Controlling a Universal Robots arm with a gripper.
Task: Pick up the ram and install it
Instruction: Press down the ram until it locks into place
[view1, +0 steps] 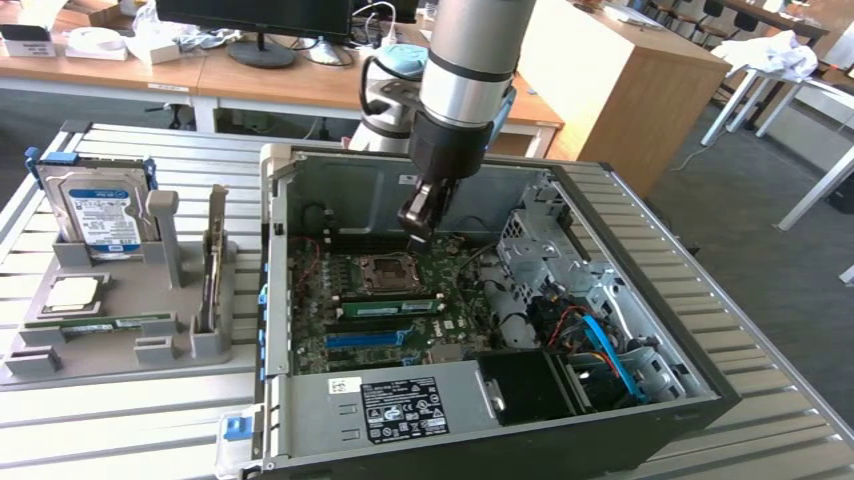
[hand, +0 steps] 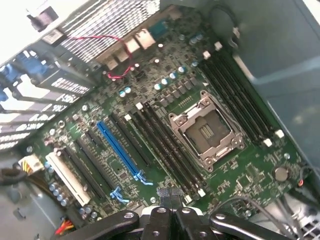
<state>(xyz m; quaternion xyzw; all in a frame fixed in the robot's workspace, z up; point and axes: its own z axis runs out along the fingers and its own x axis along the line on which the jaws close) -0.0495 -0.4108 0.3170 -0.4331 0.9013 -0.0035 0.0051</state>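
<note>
Exterior view: ram (view1: 104, 324) on tray (view1: 120, 362); wrist view: motherboard (hand: 165, 150)

ram (view1: 100, 322) | long thin green stick | standing on edge in grey holder (view1: 120, 357)

I'm working in what looks like an office-style lab: beyond my gripper stand wooden desks (view1: 267, 85) with a monitor (view1: 254, 20) and cables, grey carpet (view1: 747, 200) underfoot. Below the gripper, an open desktop PC case (view1: 507, 400) lies on a slatted metal table (view1: 120, 420), beside a grey parts fixture (view1: 107, 340).
</note>
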